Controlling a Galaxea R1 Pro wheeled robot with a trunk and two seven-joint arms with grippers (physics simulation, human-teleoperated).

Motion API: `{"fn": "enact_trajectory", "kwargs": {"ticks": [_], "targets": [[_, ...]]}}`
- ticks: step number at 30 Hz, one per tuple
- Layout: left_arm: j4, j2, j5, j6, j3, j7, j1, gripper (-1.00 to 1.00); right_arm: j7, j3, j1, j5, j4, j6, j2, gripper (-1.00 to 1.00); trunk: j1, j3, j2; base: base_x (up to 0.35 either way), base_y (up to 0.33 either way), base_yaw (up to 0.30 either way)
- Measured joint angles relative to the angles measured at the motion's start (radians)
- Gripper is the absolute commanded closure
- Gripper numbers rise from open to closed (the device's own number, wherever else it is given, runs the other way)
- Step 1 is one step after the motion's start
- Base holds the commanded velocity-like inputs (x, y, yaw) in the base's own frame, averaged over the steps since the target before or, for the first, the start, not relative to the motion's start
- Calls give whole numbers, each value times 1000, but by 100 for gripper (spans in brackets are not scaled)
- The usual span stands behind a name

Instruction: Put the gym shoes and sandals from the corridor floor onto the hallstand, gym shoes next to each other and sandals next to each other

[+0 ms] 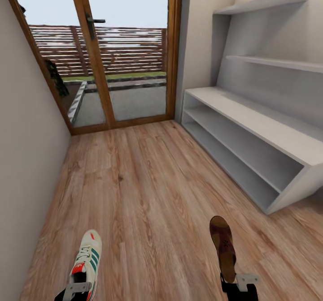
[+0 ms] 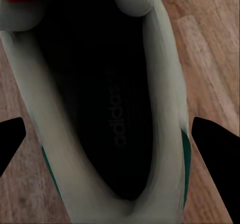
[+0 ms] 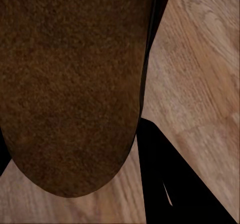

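A white gym shoe (image 1: 89,256) with green stripes and a red tongue hangs low at the left over the corridor floor (image 1: 143,189). My left gripper (image 1: 77,290) is shut on its heel end. In the left wrist view its black fingers (image 2: 215,154) press both sides of the gym shoe (image 2: 95,104). A dark brown sandal (image 1: 223,246) hangs at the right, with my right gripper (image 1: 240,286) shut on its heel. The right wrist view has the sandal (image 3: 70,84) up close beside one finger (image 3: 170,184). The light grey hallstand (image 1: 251,131) stands along the right wall, its tiers bare. The other shoe and sandal are out of view.
A glazed wooden door (image 1: 96,59) closes the corridor's far end, with a patio and fence behind it. A plain wall (image 1: 22,148) runs along the left. Two staggered wall shelves (image 1: 269,61) sit above the low bench.
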Motion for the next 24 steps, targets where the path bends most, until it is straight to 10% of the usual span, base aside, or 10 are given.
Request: {"fn": "enact_trajectory", "kwargs": {"ticks": [24], "targets": [[0,0,0,0,0,0,0,100,0,0,0,-1,0,0,0,100,0,0,0,331,101,-53]]}}
